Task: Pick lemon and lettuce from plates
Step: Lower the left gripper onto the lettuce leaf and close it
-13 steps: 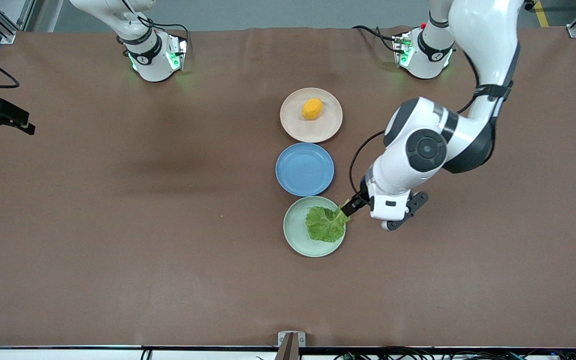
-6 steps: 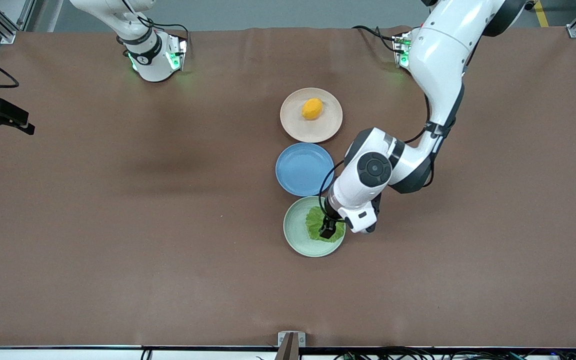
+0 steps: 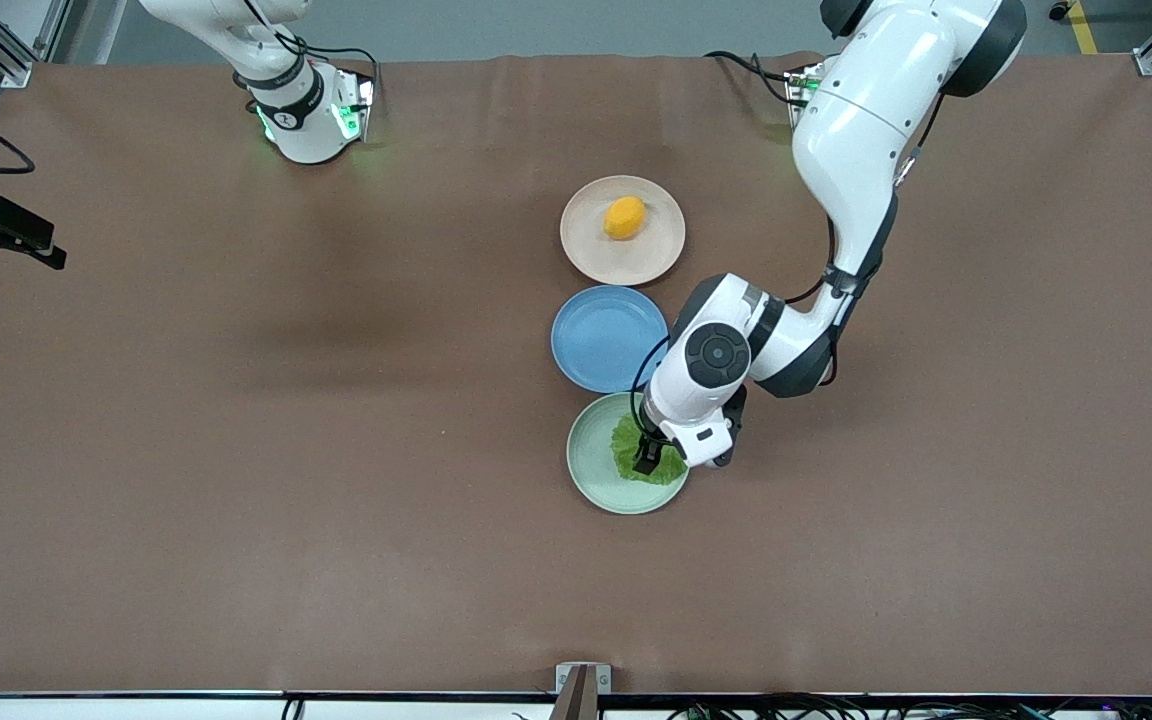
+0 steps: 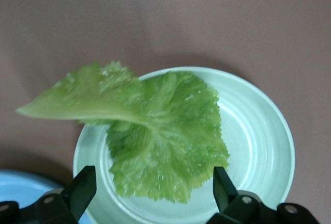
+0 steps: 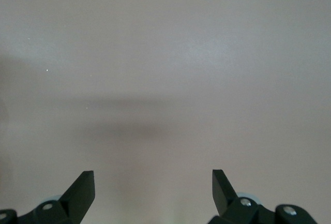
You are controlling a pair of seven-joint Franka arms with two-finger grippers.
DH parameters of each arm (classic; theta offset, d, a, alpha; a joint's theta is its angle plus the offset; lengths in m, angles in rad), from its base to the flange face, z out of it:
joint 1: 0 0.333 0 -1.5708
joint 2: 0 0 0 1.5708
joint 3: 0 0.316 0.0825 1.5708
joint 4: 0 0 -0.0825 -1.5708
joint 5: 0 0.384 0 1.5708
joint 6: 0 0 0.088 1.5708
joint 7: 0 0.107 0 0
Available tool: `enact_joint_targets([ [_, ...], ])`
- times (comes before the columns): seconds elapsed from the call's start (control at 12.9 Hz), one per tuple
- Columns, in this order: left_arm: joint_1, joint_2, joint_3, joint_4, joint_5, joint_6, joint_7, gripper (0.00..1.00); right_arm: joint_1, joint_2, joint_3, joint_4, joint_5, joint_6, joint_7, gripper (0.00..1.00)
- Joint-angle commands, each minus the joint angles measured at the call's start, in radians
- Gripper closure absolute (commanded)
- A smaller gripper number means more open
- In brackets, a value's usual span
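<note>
On my feed the right gripper [image 5: 153, 175] waits with its jaws spread wide over bare tabletop [image 3: 236, 400], holding nothing.

The three plates sit in a row in the middle. The lemon [image 3: 625, 217] lies untouched on the beige plate [image 3: 586, 250], the one farthest from the front camera. The blue plate [image 3: 601, 340] is next and carries nothing. Nearest the camera is the green plate [image 3: 591, 470] with the lettuce [image 3: 626, 445] on it, its paler stem end poking out past the rim.

The change is on the left arm. A second ago the left gripper [image 3: 648, 458] hung just off the green plate's rim, toward the left arm's end of the tabletop — now it has swung in over the leaf. From the left wrist view the jaws are open, one on each side of the lettuce [image 4: 165, 141], and I can't see either touching it.

So, as I read it, the approach is done and nothing has been picked yet. What's left for the leaf is a short drop and a squeeze — then the lemon.
</note>
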Motion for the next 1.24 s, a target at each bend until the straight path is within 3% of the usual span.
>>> enact_joint_targets([
  [0.0,-0.014,0.031,0.013,0.029,0.047,0.021,-0.009,0.04,0.002,-0.021,0.003,-0.009,-0.005,0.002,-0.007,0.00],
  [0.85,-0.031,0.053,0.011,0.021,0.069,0.043,-0.002,0.17,-0.002,0.048,-0.002,0.025,-0.005,0.016,-0.006,0.00],
  [1.16,-0.028,0.051,0.011,0.021,0.070,0.043,-0.002,0.30,-0.001,0.226,-0.002,0.066,-0.005,0.074,-0.009,0.00],
])
